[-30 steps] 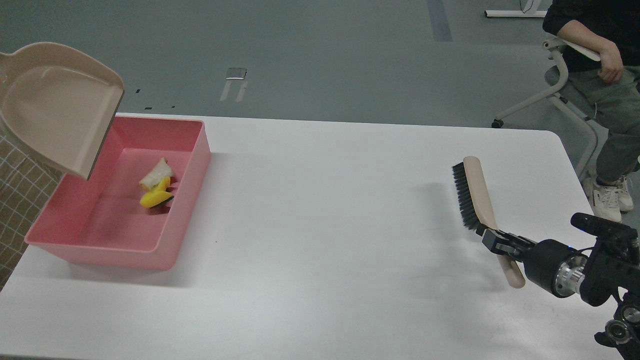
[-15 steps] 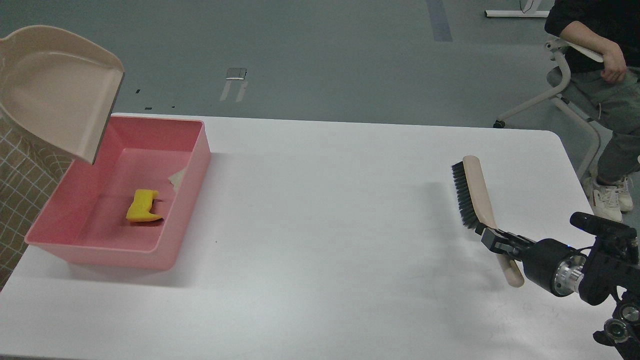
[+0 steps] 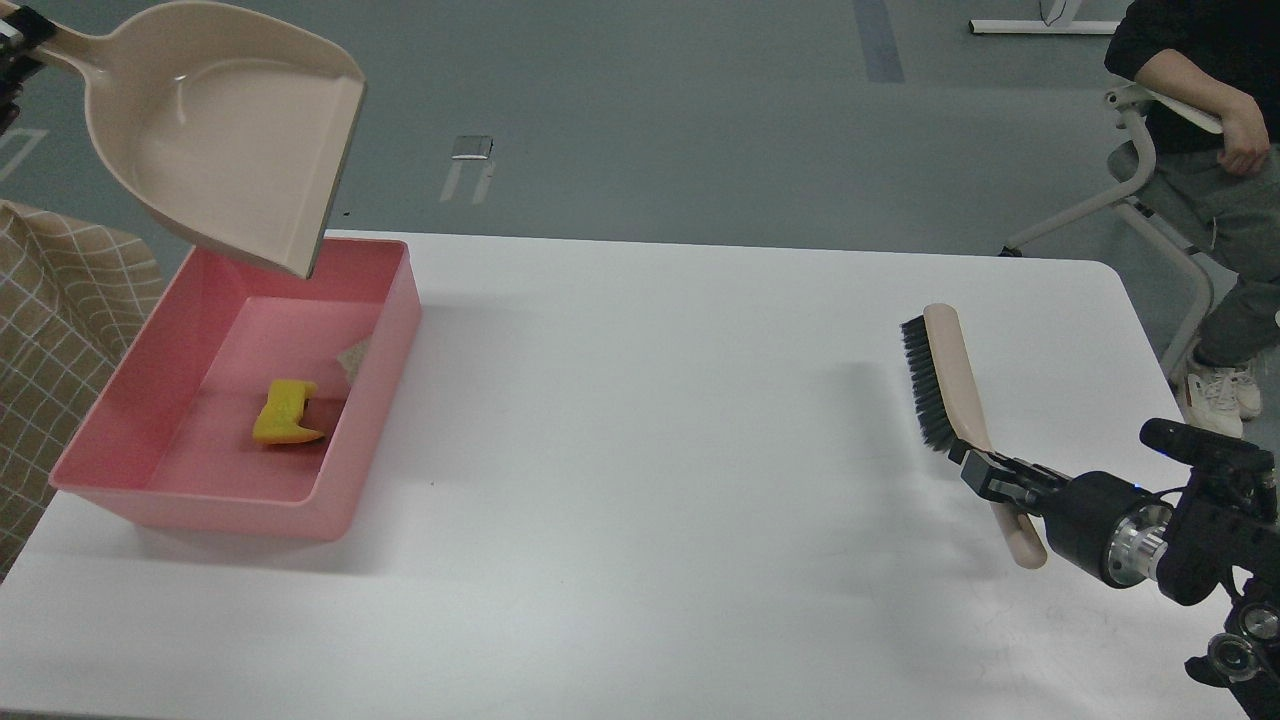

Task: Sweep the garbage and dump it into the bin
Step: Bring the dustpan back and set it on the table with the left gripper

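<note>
Overhead, dustpan (image 3: 225, 130) hangs above bin (image 3: 330, 505); brush (image 3: 950, 385) well apart.

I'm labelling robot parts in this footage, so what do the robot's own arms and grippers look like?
The right arm is matte black with a polished silver ring at the wrist joint, and ends in a small, boxy black right gripper. Of the left gripper, only a dark sliver with a white edge shows at the frame's corner. No cables or markings are discernible.
</note>
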Robot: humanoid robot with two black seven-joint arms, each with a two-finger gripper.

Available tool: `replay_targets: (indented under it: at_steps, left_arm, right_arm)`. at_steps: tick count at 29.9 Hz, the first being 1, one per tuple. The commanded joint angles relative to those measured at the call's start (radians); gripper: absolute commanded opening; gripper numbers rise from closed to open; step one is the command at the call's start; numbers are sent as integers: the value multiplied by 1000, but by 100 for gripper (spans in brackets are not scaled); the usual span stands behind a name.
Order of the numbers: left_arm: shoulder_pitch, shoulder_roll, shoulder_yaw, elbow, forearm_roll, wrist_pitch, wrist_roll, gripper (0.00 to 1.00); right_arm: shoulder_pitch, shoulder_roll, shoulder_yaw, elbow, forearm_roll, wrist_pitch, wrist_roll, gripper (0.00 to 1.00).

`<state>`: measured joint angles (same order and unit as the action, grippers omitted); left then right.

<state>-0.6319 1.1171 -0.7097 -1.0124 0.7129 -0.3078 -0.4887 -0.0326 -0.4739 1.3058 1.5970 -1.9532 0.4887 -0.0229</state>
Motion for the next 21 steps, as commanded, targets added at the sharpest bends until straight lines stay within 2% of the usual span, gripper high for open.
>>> replay_targets:
  at_steps: [1, 5, 9, 12, 21]
  left_arm:
    - [0, -54, 1, -67, -1, 36, 0, 0]
    - [-2, -127, 1, -120, 2, 93, 0, 0]
    - [-17, -193, 4, -150, 13, 105, 0, 0]
    - [-22, -238, 15, -161, 25, 144, 0, 0]
    - [-14, -399, 21, -163, 174, 177, 4, 0]
  right_arm:
    - [0, 0, 0, 0, 0, 0, 0, 19]
    - [0, 0, 1, 0, 0, 0, 0, 19]
    - [2, 1, 3, 1, 0, 0, 0, 19]
    - [3, 0, 3, -2, 0, 0, 1, 19]
    - [17, 0, 4, -9, 0, 0, 18, 19]
